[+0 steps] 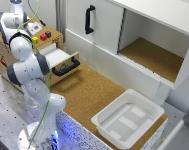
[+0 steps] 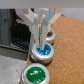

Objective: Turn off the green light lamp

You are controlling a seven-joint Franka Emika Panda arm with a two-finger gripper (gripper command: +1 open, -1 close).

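My claw [image 2: 40, 31], fingers pinched together and gripping nothing, hovers over the blue button [image 2: 43, 50]. The green button [image 2: 36, 74] sits just beside the blue button; pressing straight down would likely hit blue instead.

White tray [image 1: 128, 119], open drawer [image 1: 64, 59]

White arm rises from its base at the table's near corner, folded and bent forward; claw [image 2: 39, 31] points down, fingers nearly closed.
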